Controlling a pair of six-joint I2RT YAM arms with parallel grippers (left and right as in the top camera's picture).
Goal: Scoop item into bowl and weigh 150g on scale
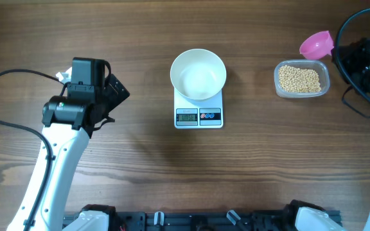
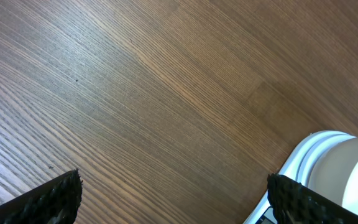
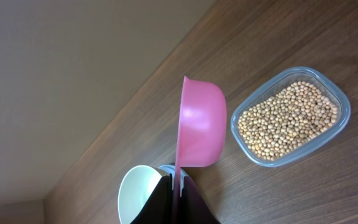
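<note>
Nearest the robot's side, the left arm rises over the wooden table [image 1: 140,167]. Its left gripper [image 2: 173,202] hangs above bare wood with the jaws spread wide and nothing between them. The two ribbed fingertips [image 2: 48,198] sit at opposite lower corners of the left wrist view.

At mid-table stands the scale [image 1: 198,117], display and button panel facing the robot. The bowl [image 1: 184,63] sits on its platform, overhanging the far edge. The left gripper is well apart from both, off to their left. The edge of the bowl and scale shows in the lower right of its wrist view.

To the right, level with the bowl, lies the clear tub [image 1: 277,79]. All the beans [image 1: 300,79] in view lie inside it. Tub and scale stand apart, with bare wood between them.

Farthest out, just beyond the tub's far right corner, is the pink scoop [image 3: 201,121]. The right gripper [image 3: 176,199] has its jaws clamped narrow on the scoop's handle. The cup of the scoop points away from the fingers, turned on its side in the right wrist view. The scoop hangs above the table, though how high cannot be judged from these angles.
</note>
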